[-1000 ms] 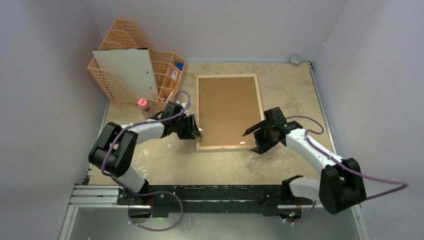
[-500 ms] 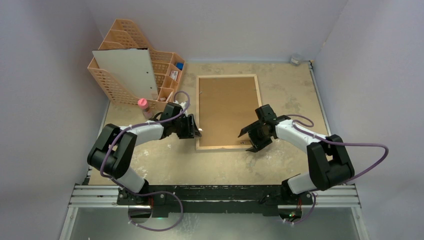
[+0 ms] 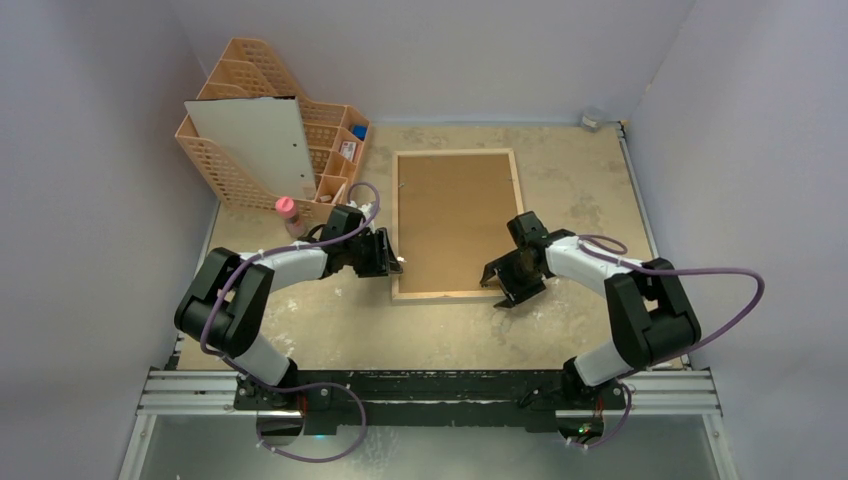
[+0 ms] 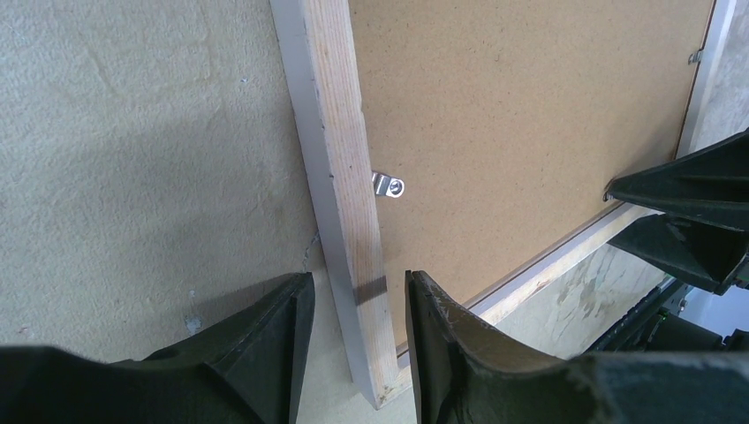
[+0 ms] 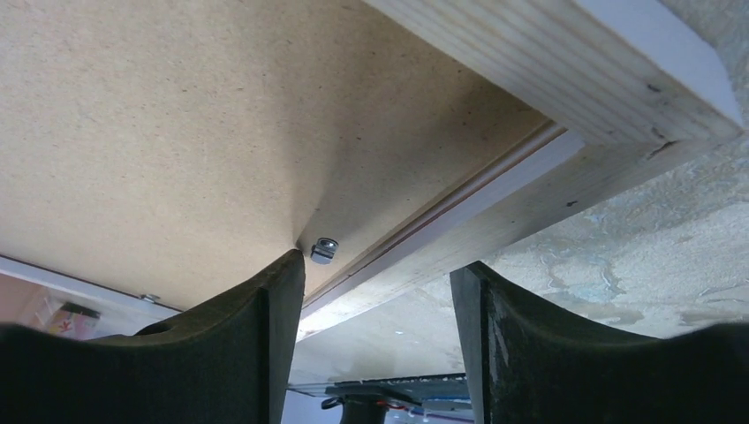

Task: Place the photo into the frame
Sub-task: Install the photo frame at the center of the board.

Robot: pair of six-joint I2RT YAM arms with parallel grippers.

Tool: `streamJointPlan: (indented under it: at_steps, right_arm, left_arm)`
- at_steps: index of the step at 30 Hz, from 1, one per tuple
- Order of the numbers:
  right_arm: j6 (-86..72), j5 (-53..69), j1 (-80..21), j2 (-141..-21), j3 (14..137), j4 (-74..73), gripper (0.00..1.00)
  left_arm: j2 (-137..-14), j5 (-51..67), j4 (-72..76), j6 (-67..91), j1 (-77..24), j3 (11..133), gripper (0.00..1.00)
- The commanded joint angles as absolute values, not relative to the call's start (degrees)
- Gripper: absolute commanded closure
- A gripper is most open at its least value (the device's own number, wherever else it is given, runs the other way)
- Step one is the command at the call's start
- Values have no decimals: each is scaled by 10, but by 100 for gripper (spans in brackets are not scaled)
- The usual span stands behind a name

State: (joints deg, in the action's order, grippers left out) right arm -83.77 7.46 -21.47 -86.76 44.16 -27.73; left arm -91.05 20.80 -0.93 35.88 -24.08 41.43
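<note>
The frame (image 3: 519, 190) lies face down mid-table with a brown fibreboard backing (image 3: 457, 215) in its rear. A white sheet (image 3: 245, 140), seemingly the photo with its white reverse outward, leans on the organiser at the back left. My left gripper (image 3: 393, 265) is open; its jaws straddle the frame's left wood rim (image 4: 340, 132) near the near-left corner without gripping it (image 4: 358, 276). My right gripper (image 3: 494, 290) is open at the frame's near-right corner (image 5: 378, 261). Its left finger (image 5: 265, 309) rests on the backing (image 5: 159, 115) beside a metal clip (image 5: 323, 250).
A peach lattice organiser (image 3: 330, 150) stands at the back left, with a pink-capped bottle (image 3: 286, 213) in front of it. A small jar (image 3: 593, 118) sits at the back right corner. Another metal clip (image 4: 389, 185) sits on the frame's left rim. Walls close in on three sides.
My right gripper has lowered over the frame's near-right corner onto the backing. The left arm and the frame have not moved.
</note>
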Motion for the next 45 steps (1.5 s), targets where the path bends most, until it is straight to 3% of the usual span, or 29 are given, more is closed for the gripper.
streamJointPlan:
  at_steps: [1,22,24,27,29,31,38,45]
  right_arm:
    - [-851,39,-218,-881,455,-313,38]
    - [-830,20,-218,-857,438,-338,77]
    - [-827,19,-218,-856,441,-339,70]
    - [-819,1,-218,-854,456,-346,36]
    - [-818,-11,-218,-854,461,-352,27]
    - [-817,-9,-218,-856,459,-350,23]
    - [-796,-4,-218,-887,457,-339,29]
    - [-786,-2,-218,-889,456,-340,50]
  left_arm:
    - [-896,209,11,353,-242,412,56]
    - [-902,198,1,348,-242,417,56]
    - [-902,196,1,349,-242,418,56]
    - [-905,195,-18,349,-242,419,56]
    - [-907,195,-18,349,-242,420,56]
    - [-908,194,-18,349,-242,421,56]
    - [-909,192,-22,347,-242,423,56]
    - [-909,189,-25,345,-242,424,56]
